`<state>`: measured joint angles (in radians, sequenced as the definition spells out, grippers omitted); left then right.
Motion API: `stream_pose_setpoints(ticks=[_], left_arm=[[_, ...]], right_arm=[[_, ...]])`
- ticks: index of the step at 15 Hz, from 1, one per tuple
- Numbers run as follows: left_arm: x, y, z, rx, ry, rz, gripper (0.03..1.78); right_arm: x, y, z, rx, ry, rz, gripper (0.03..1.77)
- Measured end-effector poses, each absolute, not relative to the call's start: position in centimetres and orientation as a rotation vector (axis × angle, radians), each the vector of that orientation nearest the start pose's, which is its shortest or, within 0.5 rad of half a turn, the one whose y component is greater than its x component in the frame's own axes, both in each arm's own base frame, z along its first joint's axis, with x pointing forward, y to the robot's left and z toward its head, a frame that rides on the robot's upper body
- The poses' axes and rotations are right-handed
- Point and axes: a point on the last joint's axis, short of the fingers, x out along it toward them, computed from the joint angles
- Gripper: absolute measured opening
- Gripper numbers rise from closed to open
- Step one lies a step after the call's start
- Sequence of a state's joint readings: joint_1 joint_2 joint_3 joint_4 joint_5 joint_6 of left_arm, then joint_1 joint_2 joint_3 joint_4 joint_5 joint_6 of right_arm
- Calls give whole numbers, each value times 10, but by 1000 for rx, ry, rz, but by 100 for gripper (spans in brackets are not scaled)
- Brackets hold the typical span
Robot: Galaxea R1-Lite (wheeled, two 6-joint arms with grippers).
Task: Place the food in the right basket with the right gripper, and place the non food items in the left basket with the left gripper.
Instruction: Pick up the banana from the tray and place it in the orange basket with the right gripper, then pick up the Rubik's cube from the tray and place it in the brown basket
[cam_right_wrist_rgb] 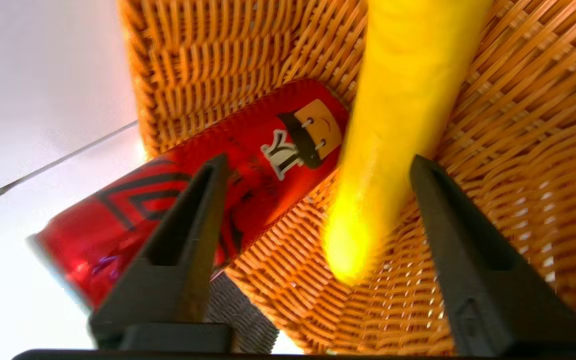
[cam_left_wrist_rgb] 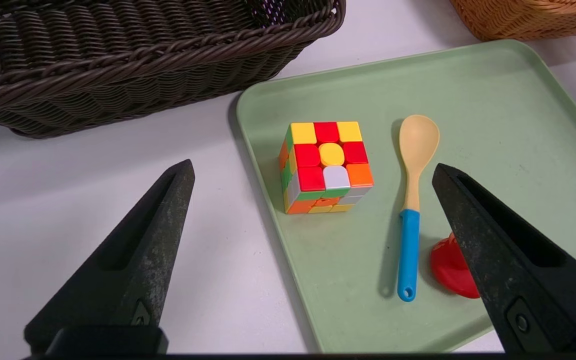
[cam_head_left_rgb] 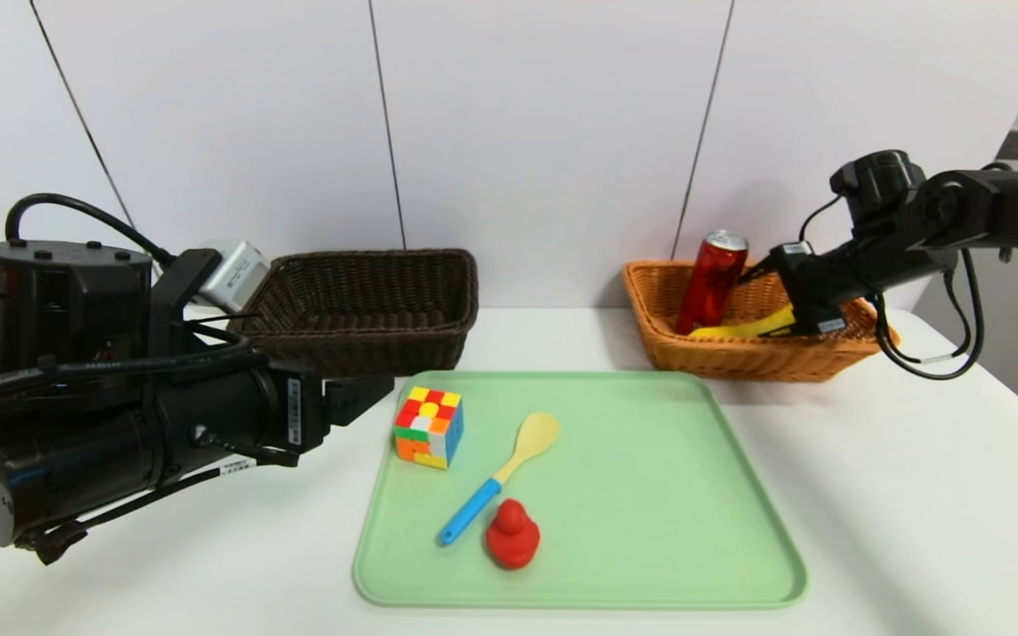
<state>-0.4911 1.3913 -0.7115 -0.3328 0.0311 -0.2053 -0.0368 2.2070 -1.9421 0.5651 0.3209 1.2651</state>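
Holding nothing, our R gripper (cam_right_wrist_rgb: 320, 165) hangs w/ jaws wide apart over the banana (cam_right_wrist_rgb: 393, 125) in the orange basket (cam_head_left_rgb: 752, 358), the can (cam_head_left_rgb: 714, 281) leaning there too. Our L gripper (cam_left_wrist_rgb: 313, 170), also wide & empty, is above the table (cam_left_wrist_rgb: 208, 280) near the cube (cam_left_wrist_rgb: 328, 167); cube, spoon (cam_left_wrist_rgb: 410, 210) & duck (cam_head_left_rgb: 512, 534) lie on the green tray (cam_head_left_rgb: 650, 486).

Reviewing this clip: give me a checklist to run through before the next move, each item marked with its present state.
1. Red can in the orange basket: ok.
2. Banana in that basket: ok.
3. Right gripper open over the banana: ok.
4. Left gripper open, near the tray's cube side: ok.
5. Cube, spoon and duck in the dark basket: not ok, all on the tray.
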Motion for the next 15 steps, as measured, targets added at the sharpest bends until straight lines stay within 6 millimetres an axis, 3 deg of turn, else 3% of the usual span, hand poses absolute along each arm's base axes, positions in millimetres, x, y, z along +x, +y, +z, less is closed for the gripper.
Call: stream_pose_setpoints(ticks=[3,7,10,15], left_arm=[[200,-106,211,-111,378,-419,169],[200,-106,221,-113,343,-423,169],[200,-108,224,-114,338,-425,169],[200,-111,222,-83,387,-374,169]], right_arm=[[419,-7,221,1326,846,-256,141],[363,5,298,1243,730,-117,153],[307,32,343,954,629,-34,159],[256,61,373,359,462,-12,164]])
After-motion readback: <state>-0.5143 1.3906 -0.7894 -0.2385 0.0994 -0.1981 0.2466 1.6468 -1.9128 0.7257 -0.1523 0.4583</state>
